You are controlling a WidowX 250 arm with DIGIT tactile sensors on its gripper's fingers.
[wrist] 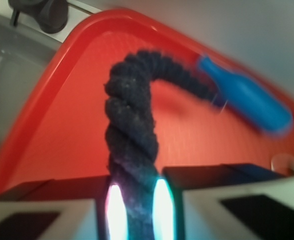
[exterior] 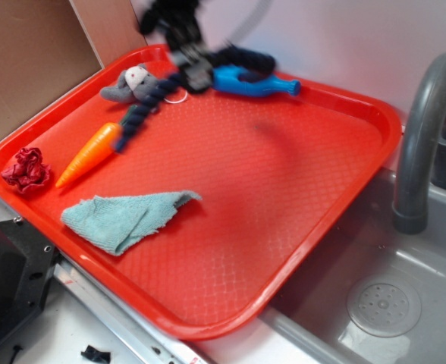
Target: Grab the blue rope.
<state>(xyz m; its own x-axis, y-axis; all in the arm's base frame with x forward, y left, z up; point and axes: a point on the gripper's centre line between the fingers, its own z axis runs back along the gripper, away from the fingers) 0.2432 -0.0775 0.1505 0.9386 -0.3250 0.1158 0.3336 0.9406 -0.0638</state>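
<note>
The blue rope (exterior: 143, 106) is a thick, dark navy twisted rope at the back of the red tray (exterior: 284, 189). My gripper (exterior: 191, 67) is shut on it near its middle, and both views are blurred by motion. One end hangs down toward the toy carrot (exterior: 94, 150); the other arches right over the bright blue bottle (exterior: 253, 82). In the wrist view the rope (wrist: 132, 135) rises between my fingers (wrist: 116, 207) and curls right toward the bottle (wrist: 252, 97). My gripper (wrist: 136, 207) pinches it tightly.
A grey plush toy (exterior: 128, 85) lies at the tray's back left. A crumpled red item (exterior: 26, 171) sits at the left rim, and a light teal cloth (exterior: 120, 218) lies in front. A grey faucet (exterior: 424, 136) and sink (exterior: 382, 303) stand to the right.
</note>
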